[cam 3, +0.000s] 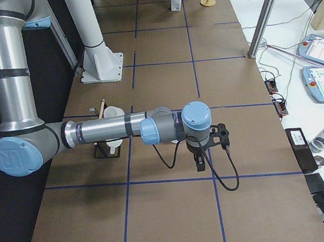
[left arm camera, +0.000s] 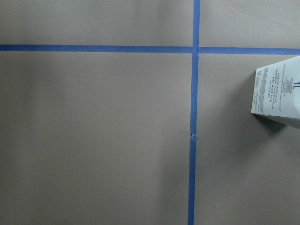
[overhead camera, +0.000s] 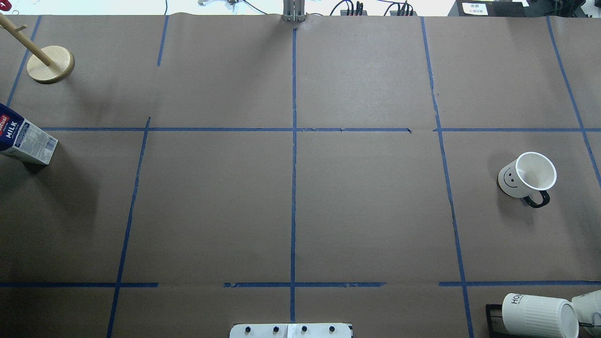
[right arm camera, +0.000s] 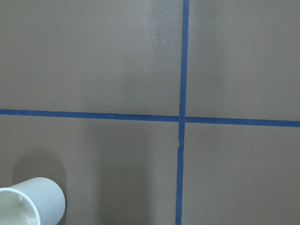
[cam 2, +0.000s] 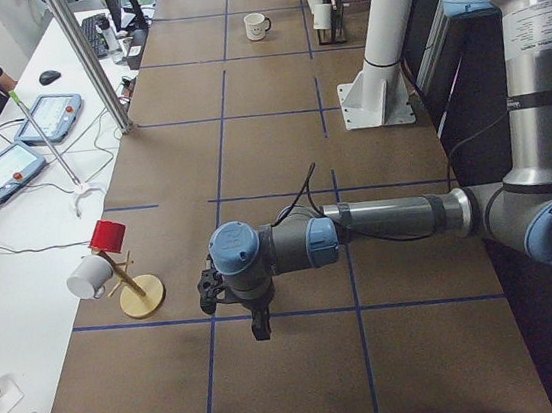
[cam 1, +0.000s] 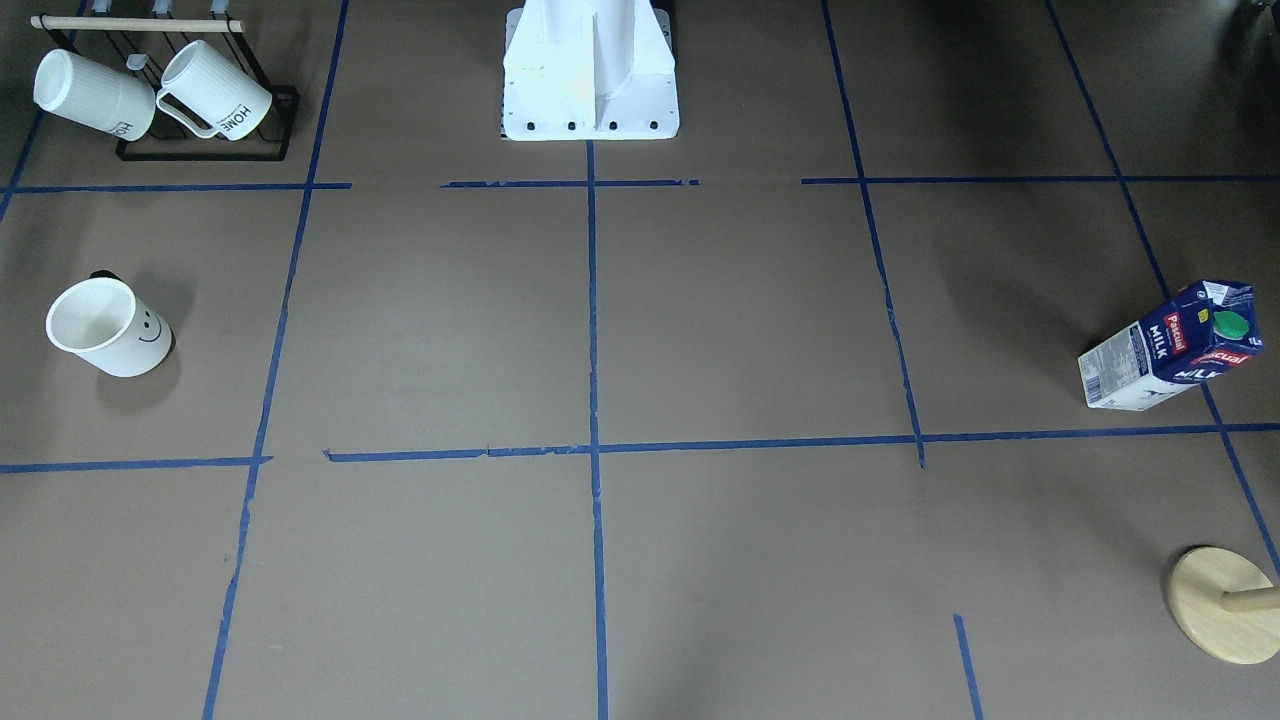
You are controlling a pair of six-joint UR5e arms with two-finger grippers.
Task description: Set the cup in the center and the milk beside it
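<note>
- The cup (overhead camera: 526, 177) stands upright on the tabletop (overhead camera: 375, 211), at about 3 o'clock from the center (overhead camera: 293, 206) in the overhead view and well apart from it.
- Its smiley face is turned toward 9 o'clock and its black handle toward 5 o'clock.
- The milk carton (cam 1: 1170, 345) stands upright at the other end, at about 9 o'clock from the center in the overhead view. It is partly cut off by that view's edge.
- The center itself is bare brown paper with a blue tape line (overhead camera: 294, 84) running through it.
- The left fingers (cam 2: 261, 327) hang over the tabletop, pointing down. I cannot tell whether they are released or clenched, and they touch nothing.
- The right fingers (cam 3: 200, 165) hang the same way above a tape line. Their state cannot be told either.
- A black rack (cam 1: 205, 152) with two ribbed white mugs (cam 1: 215, 98) sits at about 4 o'clock from the center in the overhead view.
- A wooden stand (overhead camera: 50, 65) sits at about 10 o'clock, near the carton.
</note>
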